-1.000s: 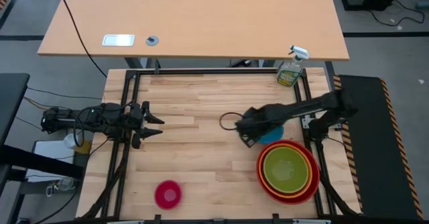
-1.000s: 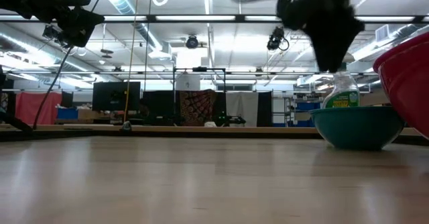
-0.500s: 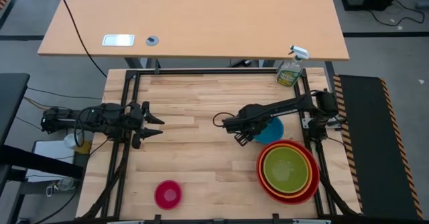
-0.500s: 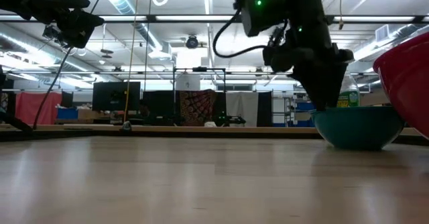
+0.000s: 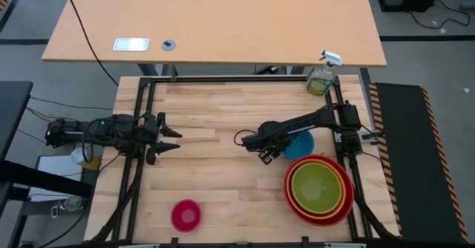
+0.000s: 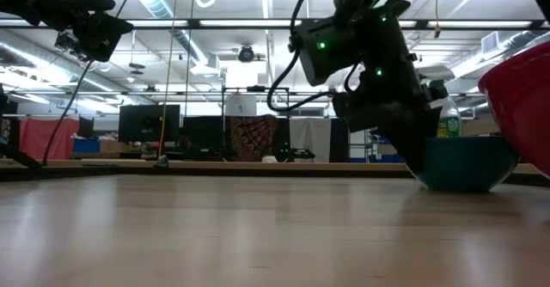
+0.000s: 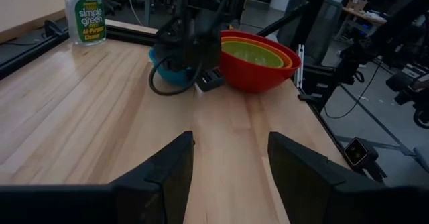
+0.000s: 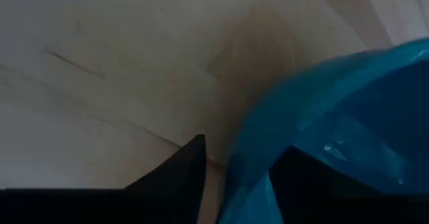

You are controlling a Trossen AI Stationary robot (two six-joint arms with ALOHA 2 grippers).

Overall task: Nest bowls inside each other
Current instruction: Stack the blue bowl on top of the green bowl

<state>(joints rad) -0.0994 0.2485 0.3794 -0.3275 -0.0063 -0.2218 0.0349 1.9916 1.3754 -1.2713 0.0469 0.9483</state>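
The blue bowl (image 5: 303,144) sits base down on the table's right half, and my right gripper (image 5: 271,153) reaches down at its left rim. In the right wrist view that gripper (image 8: 242,147) is open, one finger outside the blue bowl (image 8: 335,117) and one over its inside. The lime green bowl (image 5: 319,187) sits inside the orange one, which sits inside the red bowl (image 5: 292,197), at the near right. The pink bowl (image 5: 185,214) stands alone near the front edge. At the table's left edge, high up, my left gripper (image 5: 172,138) hangs open and empty. My right gripper straddles the blue bowl's rim (image 8: 241,167) on its left side, slanting down from above. A strip of table shows between the outer finger (image 8: 181,174) and the wall. Whether the inner finger (image 8: 301,180) touches the bowl, I cannot tell. The bowl rests on the table.
A green spray bottle (image 5: 320,79) stands at the far right corner. The black frame rails (image 5: 141,114) run along the table's edges. Bare wood lies across the middle and far left of the table.
My right gripper has come down and toward the table's left, slanting more, from above the blue bowl to its left rim. The bowl has stayed where it was.
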